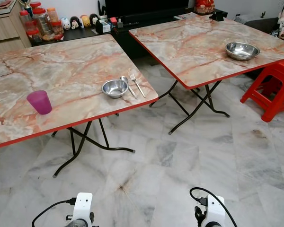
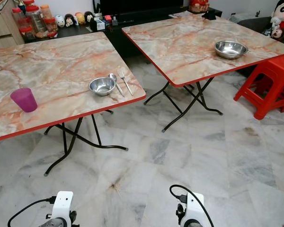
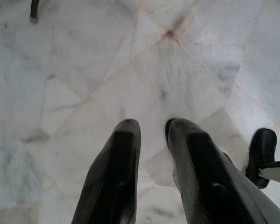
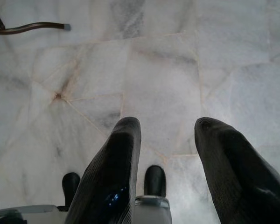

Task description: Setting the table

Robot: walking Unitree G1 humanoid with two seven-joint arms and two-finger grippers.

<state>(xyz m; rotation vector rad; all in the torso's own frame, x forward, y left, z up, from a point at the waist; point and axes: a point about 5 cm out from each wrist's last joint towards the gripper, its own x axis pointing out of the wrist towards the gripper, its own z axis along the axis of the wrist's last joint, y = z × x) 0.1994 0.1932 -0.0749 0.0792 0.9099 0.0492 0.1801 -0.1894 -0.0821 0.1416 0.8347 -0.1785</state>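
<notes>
Two tabletops: near one [image 1: 61, 71] carrying bowl [image 1: 115, 88], spoon [image 1: 128, 85], fork [image 1: 137, 83], cup [image 1: 39, 102]. Both tools hanging low over floor, empty; left tool [image 3: 151, 128] narrow, nearer; right tool [image 4: 170, 126] wider.

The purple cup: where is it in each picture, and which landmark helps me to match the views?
Left eye view: the purple cup stands near the front edge of the left table, far to the left of the small steel bowl.
Right eye view: same spot, nearer the picture's left edge.
Left wrist view: marble floor, no cup.
Right wrist view: marble floor, no cup.
Shared landmark: the small steel bowl beside the spoon and fork.
</notes>
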